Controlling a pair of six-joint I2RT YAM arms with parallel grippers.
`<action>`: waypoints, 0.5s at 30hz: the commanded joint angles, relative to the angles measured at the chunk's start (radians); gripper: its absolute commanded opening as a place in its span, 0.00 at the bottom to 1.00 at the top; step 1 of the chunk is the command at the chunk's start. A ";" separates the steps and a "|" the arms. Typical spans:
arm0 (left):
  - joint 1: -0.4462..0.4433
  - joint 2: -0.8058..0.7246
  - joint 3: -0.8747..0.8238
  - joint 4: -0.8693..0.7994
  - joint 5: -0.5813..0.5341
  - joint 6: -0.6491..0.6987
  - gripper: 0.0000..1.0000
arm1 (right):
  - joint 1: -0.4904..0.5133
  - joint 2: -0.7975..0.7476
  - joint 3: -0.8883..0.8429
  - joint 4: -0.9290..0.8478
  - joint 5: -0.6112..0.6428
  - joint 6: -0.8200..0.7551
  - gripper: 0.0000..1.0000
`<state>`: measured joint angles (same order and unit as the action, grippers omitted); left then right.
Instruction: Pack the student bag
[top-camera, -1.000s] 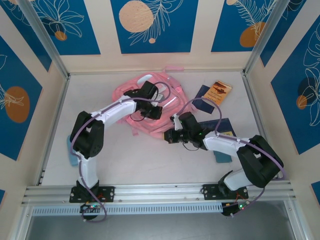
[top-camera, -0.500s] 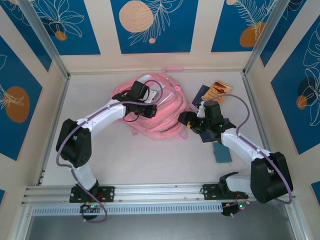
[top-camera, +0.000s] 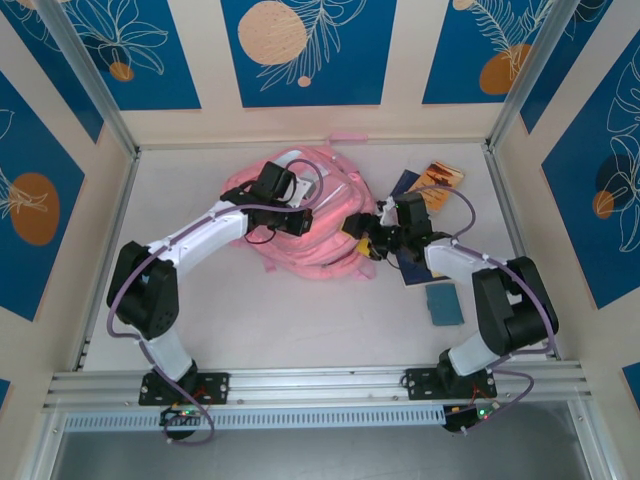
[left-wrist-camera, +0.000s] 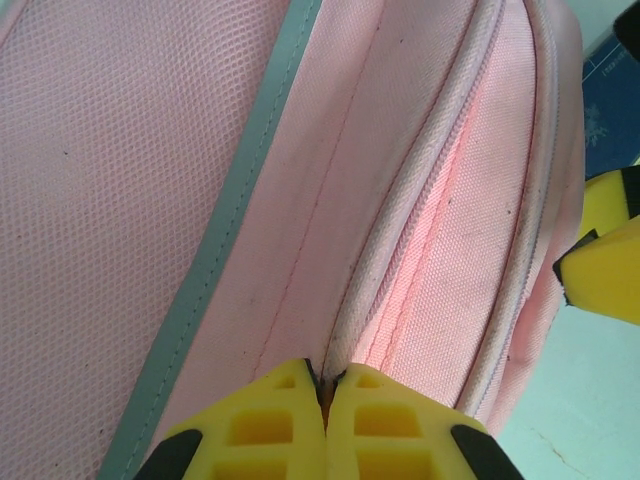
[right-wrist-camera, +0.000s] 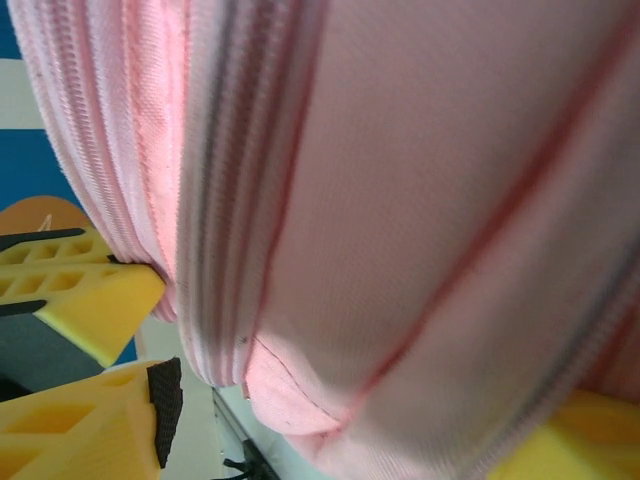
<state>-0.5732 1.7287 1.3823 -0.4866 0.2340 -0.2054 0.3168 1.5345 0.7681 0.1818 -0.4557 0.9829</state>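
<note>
Opening wide, right fingers (right-wrist-camera: 70, 435) now straddle the right edge of the pink student bag (top-camera: 320, 225), gripping nothing yet, after swinging in across the bench (top-camera: 300, 310); left fingers (left-wrist-camera: 290, 420) stay pinched shut on its zipper seam (left-wrist-camera: 400, 240), bag mid-bench, braced for unzipping

There is one student bag (top-camera: 335, 215) on the one table (top-camera: 250, 320). There are two robot arms, a left arm (top-camera: 200, 232) and a right arm (top-camera: 462, 262), each with two yellow fingers (left-wrist-camera: 285, 420), four altogether. The flat things number four or five: one orange-brown booklet (top-camera: 441, 180), two small teal pads, one of them hidden under the left arm, one dark blue cover (top-camera: 406, 186) and one dark blue patch (top-camera: 412, 271). Whether those two blue pieces are one book or two cannot be told, since the right arm crosses them.
</note>
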 joint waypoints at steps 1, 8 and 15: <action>0.018 -0.064 0.018 -0.003 0.028 -0.060 0.02 | 0.022 0.035 0.047 0.134 -0.091 0.027 0.76; 0.030 -0.184 -0.035 -0.058 0.005 -0.193 0.26 | 0.065 0.105 0.084 0.301 -0.118 0.113 0.73; 0.014 -0.363 -0.235 -0.082 -0.054 -0.290 0.48 | 0.119 0.131 0.135 0.381 -0.106 0.224 0.58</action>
<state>-0.5541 1.4151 1.2144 -0.5167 0.2138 -0.4381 0.4080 1.6672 0.8398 0.4618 -0.5373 1.1473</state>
